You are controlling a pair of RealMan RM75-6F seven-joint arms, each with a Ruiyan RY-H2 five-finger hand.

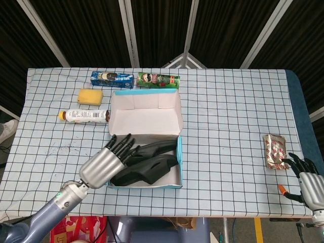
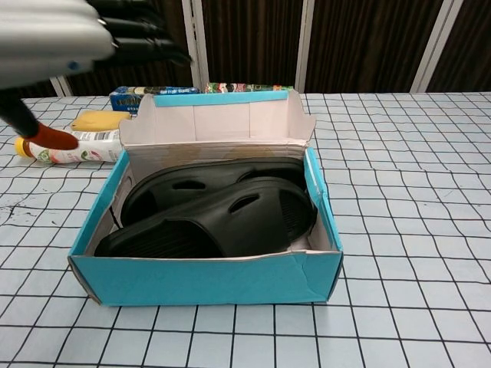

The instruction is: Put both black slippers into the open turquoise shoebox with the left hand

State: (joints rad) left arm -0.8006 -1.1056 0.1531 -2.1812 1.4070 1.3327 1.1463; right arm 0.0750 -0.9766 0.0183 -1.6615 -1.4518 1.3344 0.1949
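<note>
Head view: left hand (image 1: 105,164) empty, fingers (image 1: 123,145) spread, above shoebox (image 1: 179,161) near bench's (image 1: 228,116) front edge. Right hand (image 1: 307,177) at front right corner, fingers apart, empty.

Chest view: both slippers (image 2: 222,218) lying inside shoebox, overlapping.

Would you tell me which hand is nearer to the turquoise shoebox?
Left. The left hand hovers at the turquoise shoebox's left edge; the right hand sits far off at the table's right edge.
</note>
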